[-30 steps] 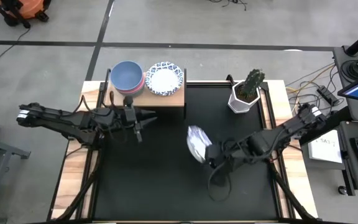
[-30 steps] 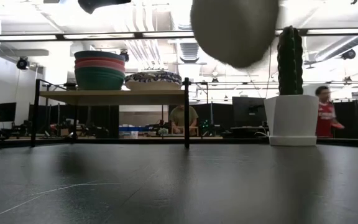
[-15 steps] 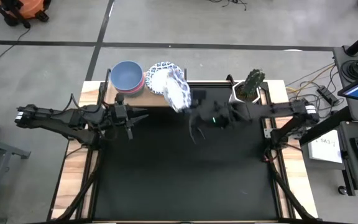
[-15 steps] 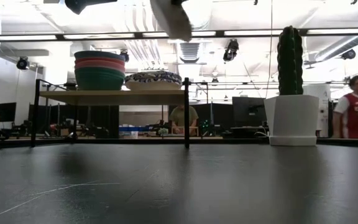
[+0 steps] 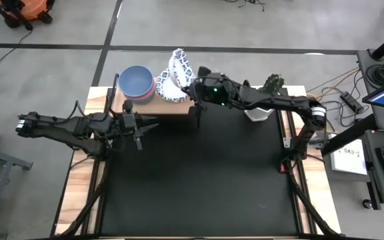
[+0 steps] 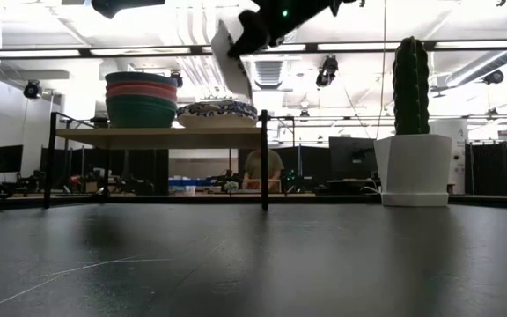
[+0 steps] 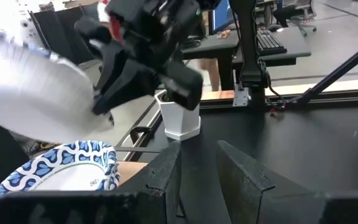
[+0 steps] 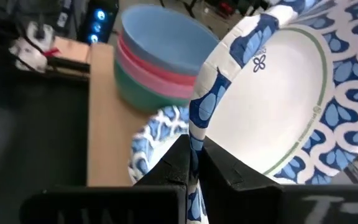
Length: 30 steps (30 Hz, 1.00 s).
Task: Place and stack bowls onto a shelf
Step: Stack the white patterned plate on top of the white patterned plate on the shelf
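Observation:
My right gripper is shut on a white bowl with a blue patterned rim, held steeply tilted over the light wooden shelf. Under it a like bowl sits on the shelf top; it also shows in the low view. Beside that bowl stands a stack of blue, pink and green bowls. My left gripper is open and empty, just in front of the shelf, on the table's left half. My right gripper pinches the bowl's rim, one finger inside the bowl and one on its outer wall. The fingers come from the table's right side. The bowl stands almost on edge, lifted clear just above the bowl on the shelf.
A white hexagonal pot with a cactus stands at the table's far right, close to the right arm. The black table top lies in front of the shelf. A person shows far off behind the shelf in the low view.
My right gripper has carried the patterned bowl from the middle of the table up and toward the far left, to above the bowl on the shelf. The bowl has tipped from slanting to almost on edge. My left gripper has drawn back a little toward the left edge.

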Motion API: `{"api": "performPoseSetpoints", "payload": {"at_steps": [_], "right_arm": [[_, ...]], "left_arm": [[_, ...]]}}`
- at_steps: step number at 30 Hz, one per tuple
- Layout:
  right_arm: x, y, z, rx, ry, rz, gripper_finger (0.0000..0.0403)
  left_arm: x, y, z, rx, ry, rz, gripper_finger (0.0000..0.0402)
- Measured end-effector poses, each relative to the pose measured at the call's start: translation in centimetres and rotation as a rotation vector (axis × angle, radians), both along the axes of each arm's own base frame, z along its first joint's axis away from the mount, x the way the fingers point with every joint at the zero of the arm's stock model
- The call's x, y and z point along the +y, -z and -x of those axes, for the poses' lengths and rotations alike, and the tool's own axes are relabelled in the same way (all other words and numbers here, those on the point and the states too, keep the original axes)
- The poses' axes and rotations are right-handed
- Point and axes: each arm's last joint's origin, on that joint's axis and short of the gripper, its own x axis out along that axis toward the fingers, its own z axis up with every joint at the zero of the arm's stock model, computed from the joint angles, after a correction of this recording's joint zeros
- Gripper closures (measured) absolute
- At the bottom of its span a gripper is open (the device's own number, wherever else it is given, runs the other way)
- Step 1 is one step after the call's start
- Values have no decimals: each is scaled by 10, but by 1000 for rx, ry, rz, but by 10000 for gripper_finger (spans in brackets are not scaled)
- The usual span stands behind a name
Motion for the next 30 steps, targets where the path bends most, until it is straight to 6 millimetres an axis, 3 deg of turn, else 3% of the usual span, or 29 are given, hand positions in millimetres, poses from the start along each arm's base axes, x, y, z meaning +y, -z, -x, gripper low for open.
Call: {"api": "performPoseSetpoints", "payload": {"at_steps": [4, 9, 16, 24, 30], "right_arm": [[-10, 9, -4, 9, 23, -15, 374], [-15, 20, -10, 25, 39, -40, 321], [-13, 19, -10, 13, 40, -56, 275], [-7, 5, -13, -156, -26, -156, 281], [-13, 32, -35, -169, -40, -178, 311]], "left_arm": [[0, 0, 0, 2, 1, -7, 318], [0, 0, 0, 3, 1, -11, 318], [0, 0, 0, 5, 1, -11, 318], [0, 1, -1, 9, 2, -12, 318], [0, 0, -1, -2, 2, -10, 318]]}}
